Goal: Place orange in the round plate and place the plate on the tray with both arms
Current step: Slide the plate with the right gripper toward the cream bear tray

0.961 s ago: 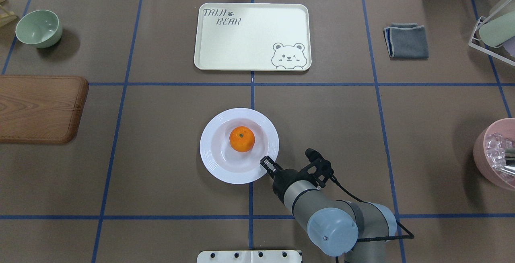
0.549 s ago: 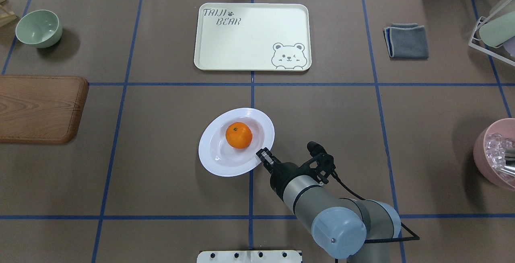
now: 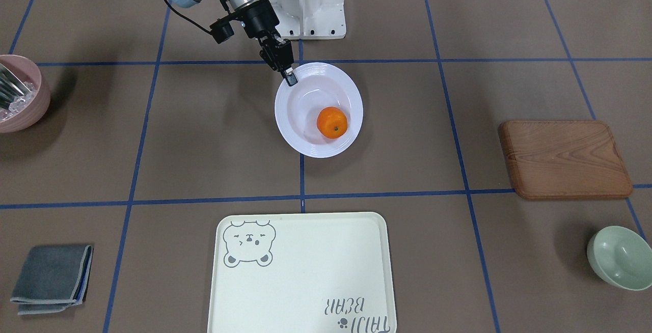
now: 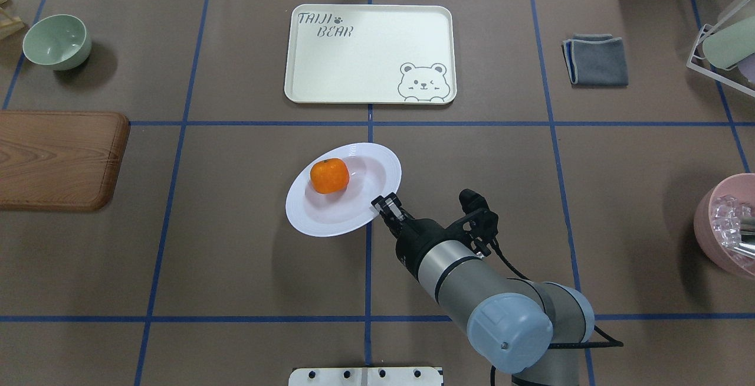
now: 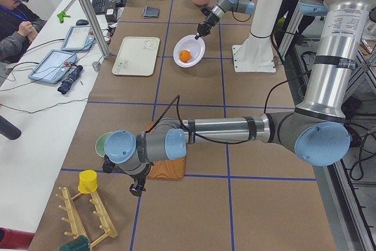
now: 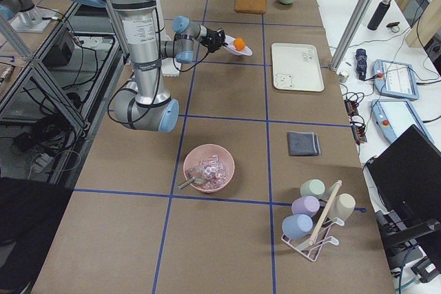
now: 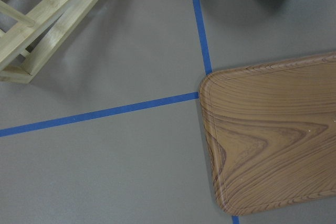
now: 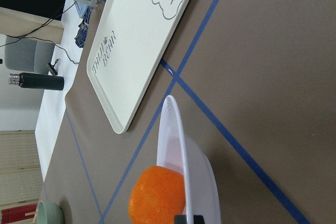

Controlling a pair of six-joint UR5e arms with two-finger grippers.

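The white round plate (image 4: 336, 216) hangs tilted above the table, its right edge raised. My right gripper (image 4: 384, 202) is shut on that edge of the rim, as the front view also shows for the gripper (image 3: 290, 79) and plate (image 3: 305, 100). The orange (image 4: 329, 176) lies against the plate's low left side; the right wrist view has the orange (image 8: 157, 196) behind the rim of the plate (image 8: 177, 135). The tray (image 4: 370, 54) sits empty farther back. My left gripper (image 5: 136, 189) hangs beside the wooden board, and I cannot tell its state.
A wooden board (image 4: 59, 159) and a mint-green bowl (image 4: 56, 41) lie at the left. A grey cloth (image 4: 596, 59), a cup rack (image 4: 722, 41) and a pink bowl (image 4: 725, 223) are at the right. A wooden rack (image 7: 47, 14) stands near the left wrist.
The right gripper has risen and moved towards the tray with the plate's rim. The plate has tilted more, and the orange has rolled from the middle to its left side.
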